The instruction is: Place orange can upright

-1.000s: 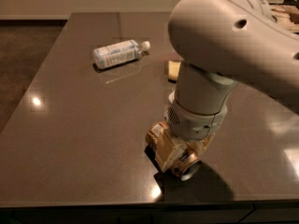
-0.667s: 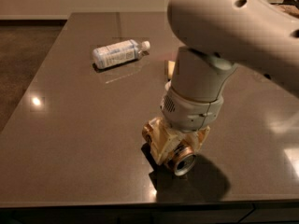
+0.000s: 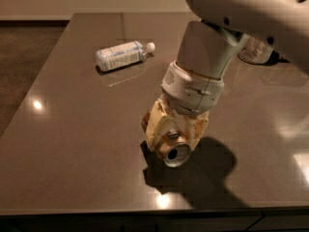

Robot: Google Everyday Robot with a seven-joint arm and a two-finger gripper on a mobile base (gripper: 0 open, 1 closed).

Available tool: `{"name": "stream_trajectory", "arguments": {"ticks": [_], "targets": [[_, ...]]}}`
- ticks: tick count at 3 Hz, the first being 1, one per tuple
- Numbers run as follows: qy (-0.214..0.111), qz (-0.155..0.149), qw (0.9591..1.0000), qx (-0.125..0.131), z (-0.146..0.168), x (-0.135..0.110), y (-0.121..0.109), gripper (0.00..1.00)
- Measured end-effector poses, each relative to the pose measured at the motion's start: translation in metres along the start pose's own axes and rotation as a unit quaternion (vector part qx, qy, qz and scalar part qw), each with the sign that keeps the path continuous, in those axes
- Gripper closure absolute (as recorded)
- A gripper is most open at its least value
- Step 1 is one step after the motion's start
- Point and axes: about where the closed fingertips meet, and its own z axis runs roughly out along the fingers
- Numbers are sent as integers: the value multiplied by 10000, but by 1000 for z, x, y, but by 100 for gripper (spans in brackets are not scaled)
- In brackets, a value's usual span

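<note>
My gripper (image 3: 170,141) is low over the dark table (image 3: 77,144), near its front edge, at the end of the big white arm. Its cream fingers (image 3: 155,124) are shut on the orange can (image 3: 177,153). The can is tilted, with its silver top and pull-tab opening facing the front and slightly up. The fingers hide most of its sides. Its lower end is at or just above the table top; I cannot tell whether it touches.
A clear plastic bottle (image 3: 123,56) with a white cap lies on its side at the back left. A round clear object (image 3: 255,51) stands at the back right, partly behind the arm. The table's front edge (image 3: 145,210) runs near the bottom of the picture.
The arm's upper part has risen and swung to the right. The gripper with the can has shifted slightly left and stays low over the table.
</note>
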Motion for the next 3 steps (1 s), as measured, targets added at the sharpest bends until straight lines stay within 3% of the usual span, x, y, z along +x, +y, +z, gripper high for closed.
{"name": "stream_trajectory", "arguments": {"ticks": [1, 2, 3], "targets": [[-179, 583, 9970, 474, -7, 12, -8, 100], [-261, 1275, 9887, 746, -21, 22, -15, 100], [-158, 2054, 9745, 892, -38, 25, -20, 100]]}}
